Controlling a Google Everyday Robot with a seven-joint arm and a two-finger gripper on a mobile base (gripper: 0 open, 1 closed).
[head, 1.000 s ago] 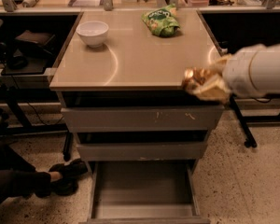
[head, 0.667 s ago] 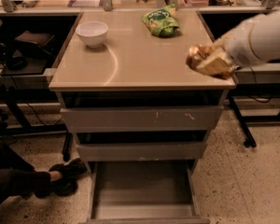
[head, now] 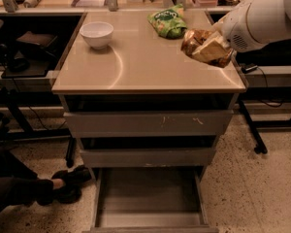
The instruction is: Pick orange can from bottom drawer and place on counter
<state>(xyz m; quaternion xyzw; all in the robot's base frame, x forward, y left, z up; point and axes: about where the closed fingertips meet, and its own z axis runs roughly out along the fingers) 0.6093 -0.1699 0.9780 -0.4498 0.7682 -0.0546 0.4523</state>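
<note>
Holding orange can (head: 193,39) clamped in tool (head: 207,48) above right edge of surface (head: 145,64), bottom drawer (head: 150,193) open below; advising shifting inward, clear of snack bag (head: 167,23), and lowering level before letting go.

Setting: robotics lab or workshop.
Evidence: speckled floor (head: 262,188), cabled benches (head: 274,71) left and right, grey drawer cabinet (head: 148,125).
Gripper (head: 208,50): upper right, gripping orange can (head: 195,40) above counter (head: 145,67).
</note>
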